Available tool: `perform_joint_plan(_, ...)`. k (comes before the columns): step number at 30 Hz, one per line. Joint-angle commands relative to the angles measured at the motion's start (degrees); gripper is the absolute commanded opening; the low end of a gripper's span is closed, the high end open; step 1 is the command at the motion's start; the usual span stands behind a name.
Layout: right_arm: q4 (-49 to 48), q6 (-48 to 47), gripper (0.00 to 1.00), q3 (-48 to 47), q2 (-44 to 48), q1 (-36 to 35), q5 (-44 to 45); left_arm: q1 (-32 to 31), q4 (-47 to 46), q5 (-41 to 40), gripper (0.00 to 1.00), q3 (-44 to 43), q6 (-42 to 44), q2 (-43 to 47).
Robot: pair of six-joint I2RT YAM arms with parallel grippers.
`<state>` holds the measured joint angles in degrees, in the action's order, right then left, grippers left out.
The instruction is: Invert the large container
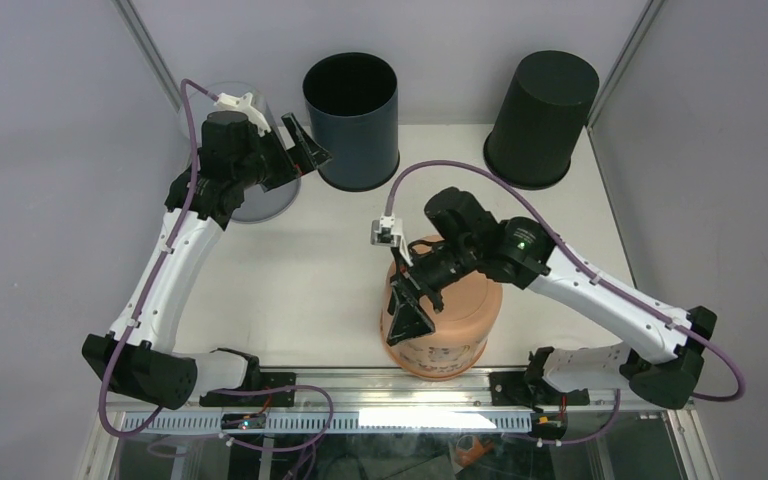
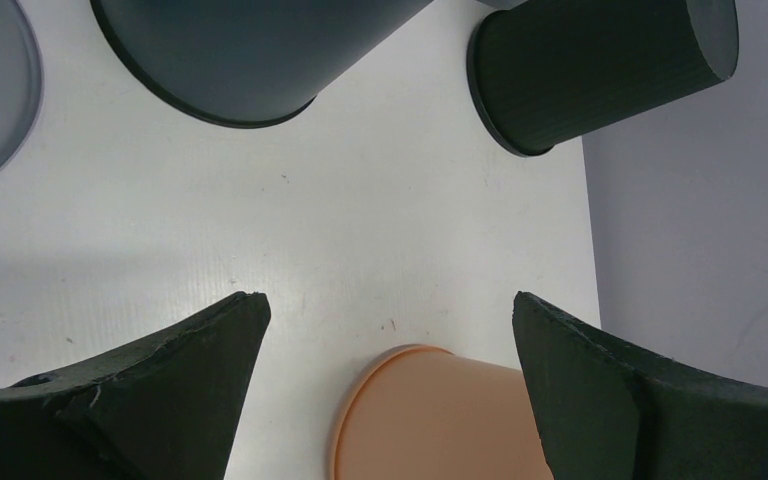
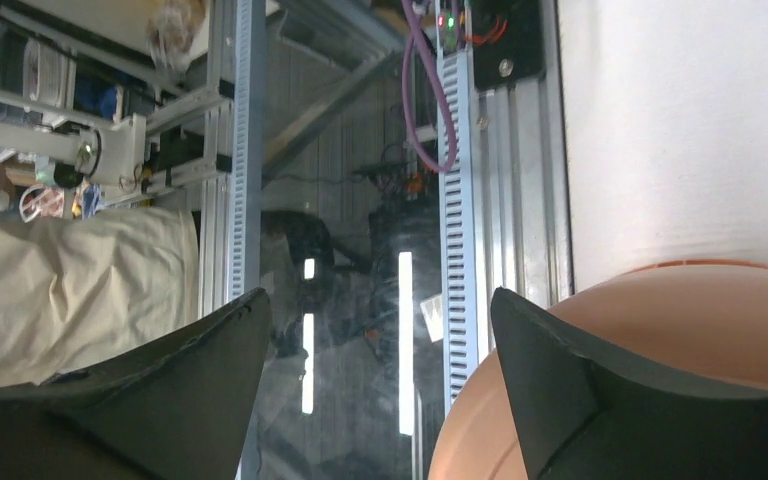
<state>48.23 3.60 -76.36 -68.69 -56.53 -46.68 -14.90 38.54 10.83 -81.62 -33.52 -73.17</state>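
Observation:
The large container (image 1: 452, 322) is peach-coloured and stands near the table's front edge with its closed base up and its wide rim on the table. It also shows in the left wrist view (image 2: 430, 425) and the right wrist view (image 3: 705, 310). My right gripper (image 1: 410, 325) hangs open over the container's left side, pointing towards the front rail. In the right wrist view the right gripper (image 3: 380, 295) has nothing between its fingers, and one finger (image 3: 560, 380) lies beside the peach wall. My left gripper (image 1: 305, 145) is open at the back left, far from the container, and is empty in its own view (image 2: 388, 297).
A dark blue-grey bin (image 1: 351, 120) stands open side up at the back centre. A black bin (image 1: 540, 118) stands upside down at the back right. A clear container (image 1: 255, 195) sits under the left arm. The metal front rail (image 1: 400, 385) runs just in front of the peach container.

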Motion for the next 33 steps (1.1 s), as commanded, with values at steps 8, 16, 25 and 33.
perform_joint_plan(8, 12.77, 1.41, 0.84, -4.08, -4.28, -1.44, 27.05, 0.68, -3.65, 2.16, 0.99, -1.44, -1.41, 1.79)
perform_joint_plan(16, 14.75, 7.34, 0.85, -3.79, -4.61, 15.10, 40.56, 0.67, -3.73, 2.69, 0.99, -1.78, -1.34, 1.78)
perform_joint_plan(25, -2.69, 13.68, 0.85, -3.66, -4.66, 15.79, 39.86, 0.68, -3.74, 2.59, 0.99, -1.05, -1.62, 2.82)
perform_joint_plan(33, -5.77, 18.82, 0.92, -4.74, -12.12, 16.94, 58.57, 0.66, -3.47, 2.49, 0.99, -0.55, -1.10, 3.70)
